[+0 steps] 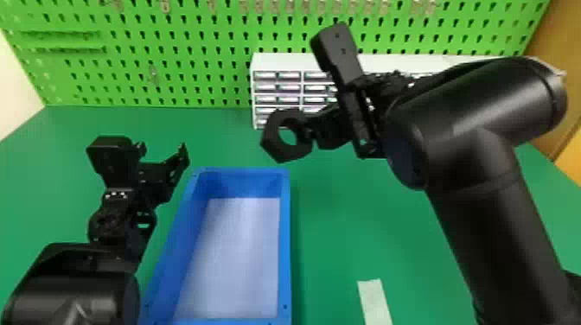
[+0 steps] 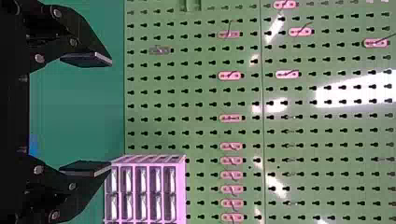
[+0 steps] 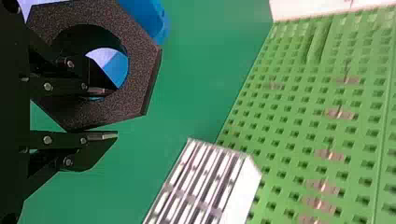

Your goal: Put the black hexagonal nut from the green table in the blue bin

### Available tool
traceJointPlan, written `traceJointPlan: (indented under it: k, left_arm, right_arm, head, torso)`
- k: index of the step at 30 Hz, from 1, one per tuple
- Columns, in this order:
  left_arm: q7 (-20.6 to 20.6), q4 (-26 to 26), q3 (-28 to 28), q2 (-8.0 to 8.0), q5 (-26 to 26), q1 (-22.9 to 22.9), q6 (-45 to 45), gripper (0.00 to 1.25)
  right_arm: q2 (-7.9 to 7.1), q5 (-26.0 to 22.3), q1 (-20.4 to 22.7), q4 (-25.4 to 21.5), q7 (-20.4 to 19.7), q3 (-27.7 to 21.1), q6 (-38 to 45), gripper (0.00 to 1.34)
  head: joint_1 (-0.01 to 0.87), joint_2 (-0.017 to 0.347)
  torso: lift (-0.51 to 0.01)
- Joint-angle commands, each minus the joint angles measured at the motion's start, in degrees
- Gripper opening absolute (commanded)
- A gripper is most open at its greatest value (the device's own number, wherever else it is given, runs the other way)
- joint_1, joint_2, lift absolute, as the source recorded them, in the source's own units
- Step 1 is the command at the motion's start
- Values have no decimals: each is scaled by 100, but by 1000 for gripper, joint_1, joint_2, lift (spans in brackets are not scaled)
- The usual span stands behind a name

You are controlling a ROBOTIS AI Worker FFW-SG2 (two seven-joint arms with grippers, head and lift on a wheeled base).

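The far rim of the blue bin [image 1: 242, 171] lies across the middle of the green counter [image 1: 341, 224], with its long sides running toward the head view's bottom edge. To the right of the bin, a stretch of counter is seen, with a pale strip [image 1: 374, 298] laid near the bottom edge. At the back, a white drawer cabinet [image 1: 283, 62] is set near the green pegboard [image 1: 194, 43], its front partly hidden by the right arm. Green surface is also seen between the far rim and the pegboard.

The black hexagonal nut [image 1: 271, 139] is held by the right claw [image 1: 310, 130], in front of the cabinet and past the bin's far right corner as seen in the head view. It is high over the counter.

The right claw is clamped on one side of the nut's ring: one finger [image 3: 70, 87] is passed into the hole, the other [image 3: 93, 144] is set against the outside. Blue and pale parts of the bin are seen through the hole in the right wrist view.

The left claw [image 1: 161, 152] is held wide apart near the bin's far left corner.
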Motion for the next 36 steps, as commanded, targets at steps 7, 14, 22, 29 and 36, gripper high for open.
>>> traceJointPlan:
  k: [7,14,22,29,36]
  left_arm:
    - [0,0,3,0,0,-7,0,785]
    - [0,0,3,0,0,-7,0,785]
    - [0,0,3,0,9,-7,0,785]
    - [0,0,12,9,9,-7,0,785]
    - [0,0,12,0,9,-7,0,785]
  right_arm:
    - [-34,-506,7,-5,-9,484,-559,267]
    - [-52,-576,16,197,-18,748,-656,267]
    - [-96,-989,-2,566,-202,1091,-919,267]
    - [-149,-1332,-72,909,-316,1468,-1113,267]
    - [-237,-1569,-256,1225,-395,1864,-1236,267]
  head:
    - [686,52]
    - [686,52]
    - [686,52]
    - [686,52]
    - [686,52]
  torso:
    - [-97]
    - [-97]
    - [-97]
    - [-97]
    - [-97]
